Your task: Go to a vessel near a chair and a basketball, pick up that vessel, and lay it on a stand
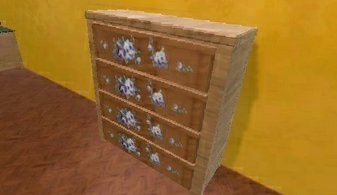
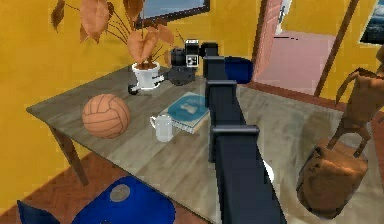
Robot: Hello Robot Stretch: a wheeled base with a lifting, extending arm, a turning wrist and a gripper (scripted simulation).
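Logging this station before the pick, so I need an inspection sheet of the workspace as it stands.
Surface: wooden table, grey-brown top.
Job's things: white mug upright beside the basketball; wooden chair past the table's end.
Clutter: blue book, potted plant.
Grippers: pincer out near the plant's pot; cannot tell whether it holds anything.
Cables: nothing seen.
Surroundings: yellow wall, doorway, flowered dresser.

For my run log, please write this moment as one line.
ahead: dresser | arm: over table | end effector: near potted plant, load unclear | mug: on table between basketball and book
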